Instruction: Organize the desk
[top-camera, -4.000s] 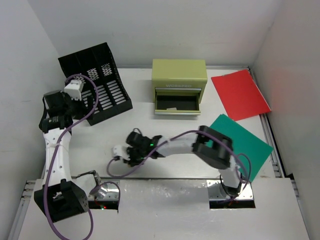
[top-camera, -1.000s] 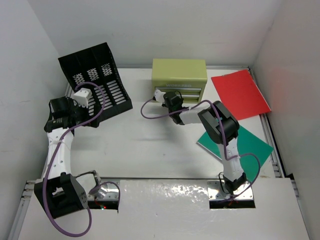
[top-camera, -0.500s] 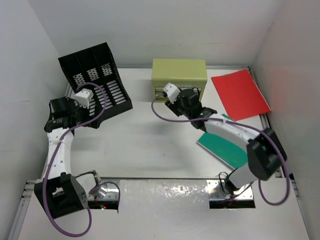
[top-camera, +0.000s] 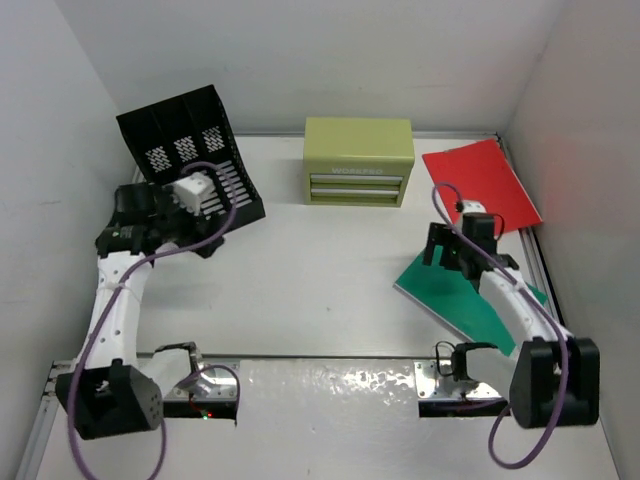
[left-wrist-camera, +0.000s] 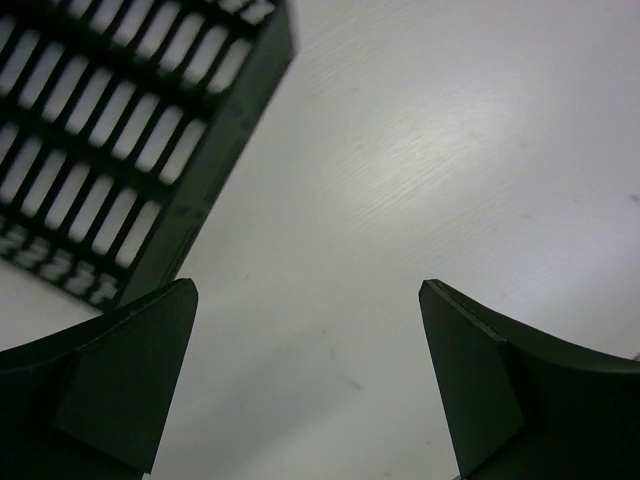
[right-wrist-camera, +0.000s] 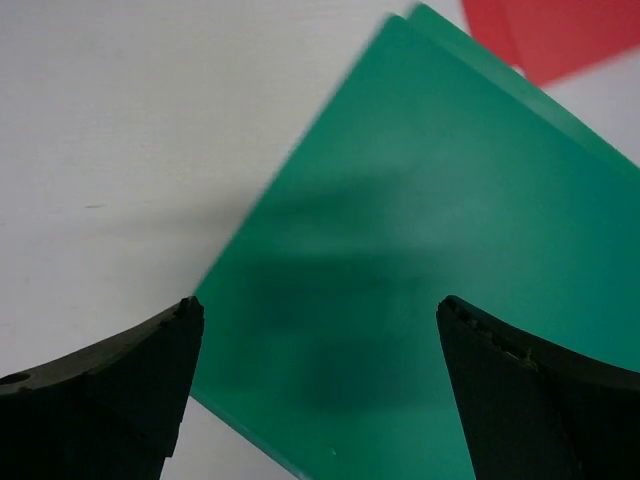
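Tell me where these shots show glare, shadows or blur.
Top view: glare on the metal plate by the arm bases, faint pink cast on the wall beside the red folder. Left wrist view: desk marks blurred, rack slightly soft, left fingers dark and sharp. Right wrist view: a soft shadow smears the green folder; right fingers nearly black.

Closed in by plain white walls: back wall (top-camera: 330, 60), left wall (top-camera: 45, 130), right wall (top-camera: 590, 140). Soft, even light, only faint shadows. Below, a flat white desk (top-camera: 300, 290). At the back, a small green drawer chest (top-camera: 358, 145), drawers shut. Near the left wall, a black rack (top-camera: 185, 150) with slots.
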